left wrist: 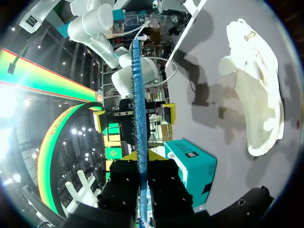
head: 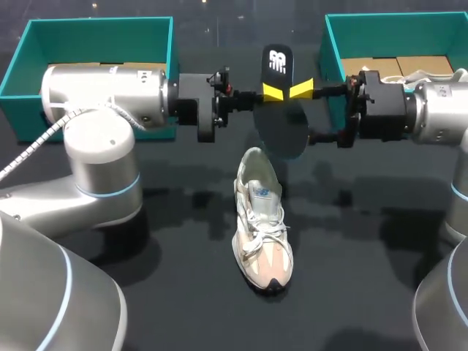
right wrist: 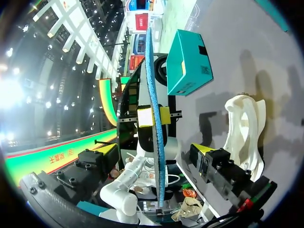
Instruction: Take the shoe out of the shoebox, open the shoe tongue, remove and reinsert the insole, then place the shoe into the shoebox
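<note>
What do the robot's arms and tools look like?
The left arm and right arm are rounded silver-grey tubes with thin blue rings. A white braided cable runs by the left arm. The left tool and right tool are black, yellow-tipped.

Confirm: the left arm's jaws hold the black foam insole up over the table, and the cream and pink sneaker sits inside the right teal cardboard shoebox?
No. The head view shows the cream and pink sneaker on the black table between the two teal cardboard shoeboxes, not inside the right one. The jaws of the left arm do hold the black foam insole up.
</note>
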